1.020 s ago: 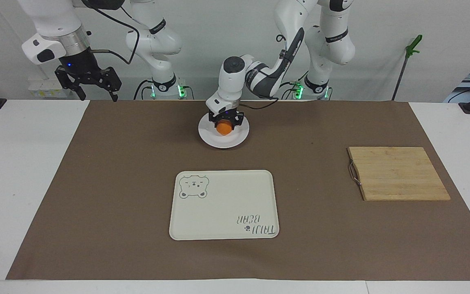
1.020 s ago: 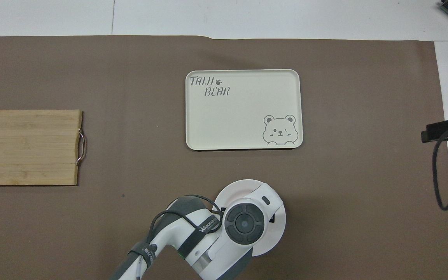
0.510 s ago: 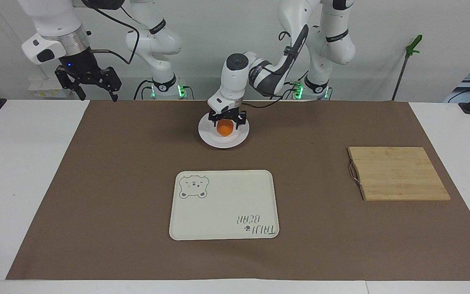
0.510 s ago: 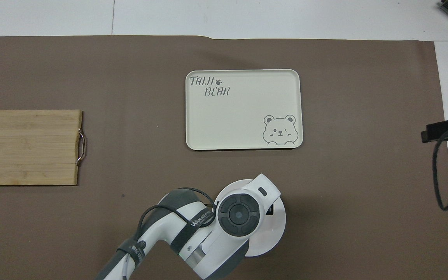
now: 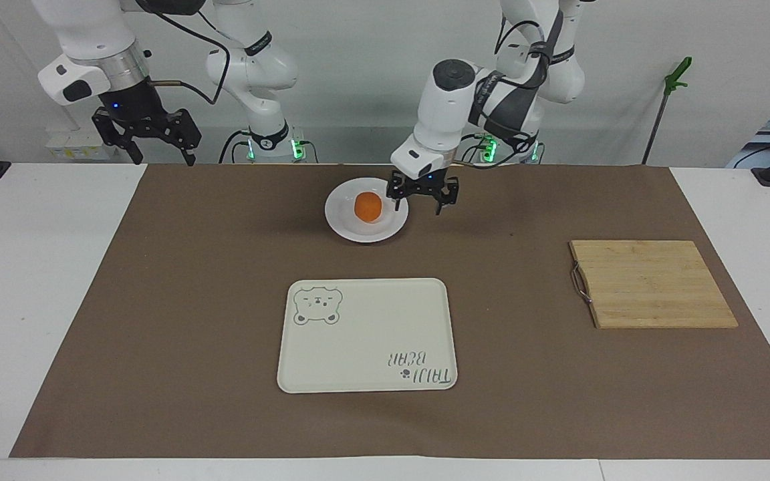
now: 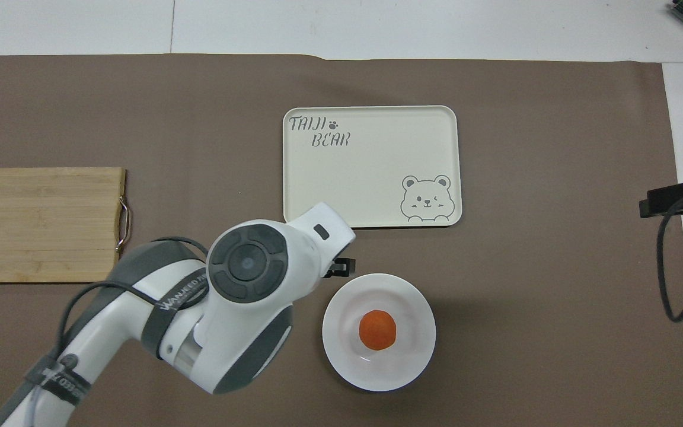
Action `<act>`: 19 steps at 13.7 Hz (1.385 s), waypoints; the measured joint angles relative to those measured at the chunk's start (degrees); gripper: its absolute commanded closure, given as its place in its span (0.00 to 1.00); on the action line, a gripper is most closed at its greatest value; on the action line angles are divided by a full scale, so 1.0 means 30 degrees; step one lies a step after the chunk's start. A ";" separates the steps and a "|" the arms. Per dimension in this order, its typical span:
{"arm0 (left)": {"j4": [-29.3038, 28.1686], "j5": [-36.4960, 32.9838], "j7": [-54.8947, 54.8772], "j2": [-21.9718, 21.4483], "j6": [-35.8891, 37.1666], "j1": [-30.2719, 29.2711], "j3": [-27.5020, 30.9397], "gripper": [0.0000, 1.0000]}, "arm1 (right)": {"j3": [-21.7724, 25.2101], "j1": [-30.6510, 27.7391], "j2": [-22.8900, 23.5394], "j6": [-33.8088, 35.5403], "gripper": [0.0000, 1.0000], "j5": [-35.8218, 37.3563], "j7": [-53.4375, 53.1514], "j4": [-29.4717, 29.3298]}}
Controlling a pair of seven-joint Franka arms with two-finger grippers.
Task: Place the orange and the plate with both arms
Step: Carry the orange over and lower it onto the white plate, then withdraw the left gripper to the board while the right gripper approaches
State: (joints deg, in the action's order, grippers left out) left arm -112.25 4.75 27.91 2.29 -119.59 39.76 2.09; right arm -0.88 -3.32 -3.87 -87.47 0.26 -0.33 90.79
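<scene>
The orange (image 5: 367, 207) (image 6: 377, 330) rests in the middle of the white plate (image 5: 358, 232) (image 6: 408, 363), which lies on the brown mat close to the robots. My left gripper (image 5: 418, 206) hangs open and empty well above the mat beside the plate, toward the left arm's end, touching neither plate nor orange. In the overhead view the left arm's wrist (image 6: 252, 270) covers most of that gripper. My right gripper (image 5: 163, 159) waits raised and open over the mat's edge at the right arm's end, holding nothing.
A cream rectangular tray with a bear drawing (image 5: 366, 334) (image 6: 371, 166) lies farther from the robots than the plate. A bamboo cutting board with a metal handle (image 5: 652, 284) (image 6: 39, 224) sits toward the left arm's end.
My left gripper opened and let go of the orange onto the plate, then rose and swung off the plate toward the left arm's end. The right arm stayed put.
</scene>
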 measured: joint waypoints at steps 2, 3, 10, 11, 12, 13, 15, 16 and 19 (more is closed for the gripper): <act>-0.0083 -0.0829 -0.1690 -0.0315 0.0198 -0.1547 0.0034 0.00 | 0.0010 -0.0006 0.0009 -0.0327 0.00 -0.0261 0.0000 0.0476; -0.0116 -0.1258 -0.2371 -0.0371 0.0204 -0.2201 0.0045 0.00 | 0.0036 -0.0031 0.0018 -0.0569 0.00 -0.0849 0.0000 0.0799; -0.0062 -0.1832 -1.1524 -0.2740 0.2440 -0.8240 0.0088 0.00 | 0.0132 -0.0305 0.0118 -0.2528 0.00 -0.5961 0.0000 0.3955; 0.0182 -0.1831 -1.2452 -0.3093 0.3046 -0.8965 0.0102 0.00 | 0.0135 -0.0307 0.0118 -0.2782 0.00 -0.6609 0.0000 0.4443; 0.0729 -0.1830 -1.3137 -0.3299 0.3919 -0.9552 0.0119 0.00 | 0.0132 -0.0302 0.0117 -0.3081 0.00 -0.7033 0.0000 0.4924; 0.1643 -0.1828 -1.3557 -0.3362 0.5053 -0.9999 0.0135 0.00 | 0.0126 -0.0285 0.0117 -0.3360 0.00 -0.7581 0.0002 0.5425; 0.3721 -0.1827 -1.3759 -0.3281 0.7295 -1.0424 0.0144 0.00 | 0.0079 -0.0253 0.0114 -0.3735 0.00 -0.9027 0.0506 0.6461; 0.4722 -0.1827 -1.3763 -0.3187 0.8309 -1.0506 0.0145 0.00 | 0.0042 -0.0231 0.0112 -0.4169 0.00 -0.9620 0.1119 0.7101; 0.7344 -0.1827 -1.3763 -0.2305 1.0484 -1.0584 0.0141 0.00 | 0.0013 0.0191 0.0080 -0.5605 0.00 -1.1627 0.3102 0.9252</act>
State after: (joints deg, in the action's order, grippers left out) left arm -90.22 -0.73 -13.39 -4.62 -88.14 8.01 2.51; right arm -0.84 -2.74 -3.63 -104.28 -34.62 8.98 118.54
